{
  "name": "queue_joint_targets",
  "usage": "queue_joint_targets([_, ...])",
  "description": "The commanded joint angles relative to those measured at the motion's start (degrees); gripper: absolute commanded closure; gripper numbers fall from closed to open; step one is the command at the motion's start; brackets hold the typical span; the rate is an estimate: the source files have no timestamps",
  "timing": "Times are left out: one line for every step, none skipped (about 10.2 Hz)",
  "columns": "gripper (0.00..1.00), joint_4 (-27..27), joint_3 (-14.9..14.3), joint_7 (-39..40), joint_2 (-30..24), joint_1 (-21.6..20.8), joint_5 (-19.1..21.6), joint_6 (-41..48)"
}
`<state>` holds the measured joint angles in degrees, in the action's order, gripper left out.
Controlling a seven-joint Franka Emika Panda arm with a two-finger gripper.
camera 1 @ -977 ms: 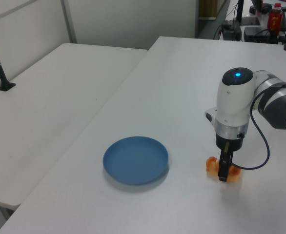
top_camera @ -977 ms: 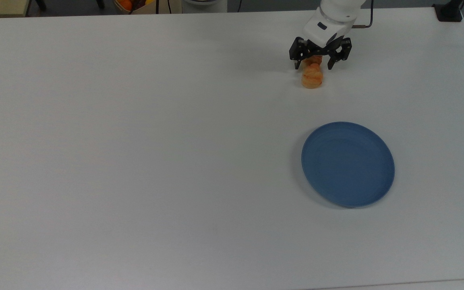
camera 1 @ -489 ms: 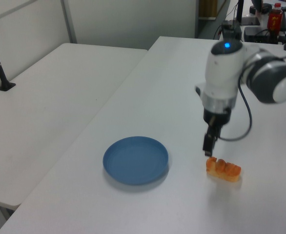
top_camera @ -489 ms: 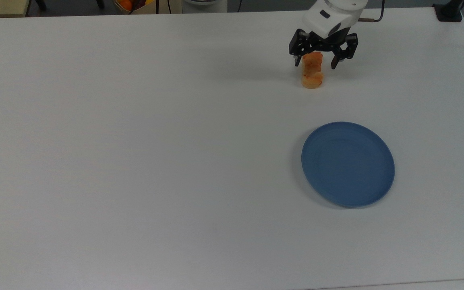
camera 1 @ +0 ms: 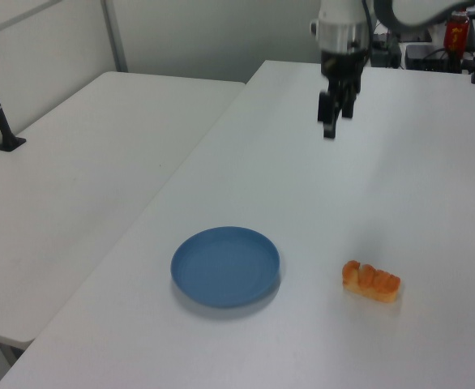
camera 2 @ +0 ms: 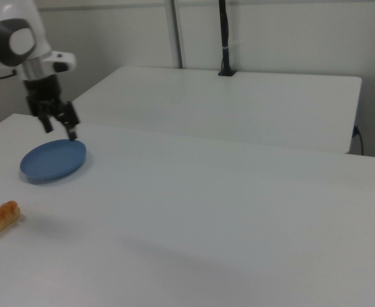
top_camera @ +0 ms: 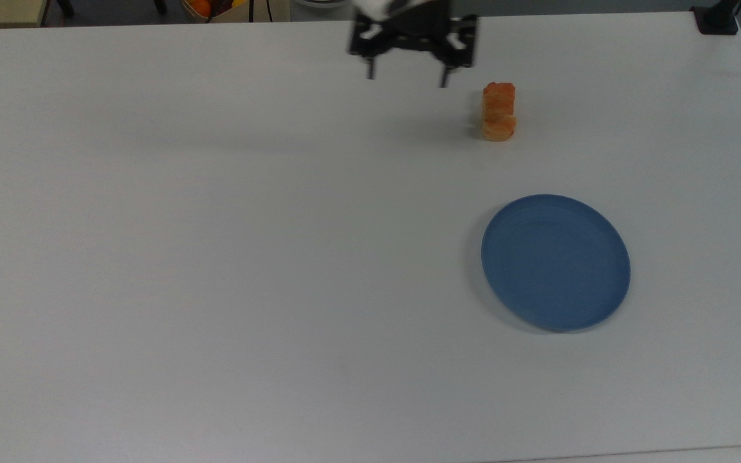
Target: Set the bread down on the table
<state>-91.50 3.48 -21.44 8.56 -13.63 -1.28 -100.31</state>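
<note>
Hanging above the large flat white table (top_camera: 216, 257) with black fingers spread wide and gripping nothing: the two-finger gripper (top_camera: 407, 77). Lying flat on the table, apart to the top view's right of the gripper: the small golden-orange braided bread (top_camera: 498, 111). Sitting beyond the bread, farther from the gripper toward the top view's bottom: the round blue plate (top_camera: 556, 262).

Only the bread (top_camera: 498, 111) and a blue plate (top_camera: 556, 262) are obstructing the table (top_camera: 216, 257), both lying toward the top view's right edge.

top view: overhead, looking down | left view, right view: oblique, opposite ends | shared: table (top_camera: 216, 257)
</note>
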Motion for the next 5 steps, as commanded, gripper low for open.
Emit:
queue_joint_targets([0.0, 0.2, -12.5, 11.6, -1.4, -1.0, 1.8, 2.7])
queue_joint_targets([0.0, 0.1, -16.1, 14.7, -1.4, -1.0, 2.4, 2.7])
queue_joint_targets([0.0, 0.1, -19.1, 15.5, -1.4, -1.0, 3.7, 2.7])
queue_joint_targets([0.0, 0.1, -20.7, 15.6, -2.0, -1.0, 4.1, 2.8])
queue_joint_targets([0.0, 0.2, -21.0, 15.6, -3.0, -0.3, 4.2, 2.8])
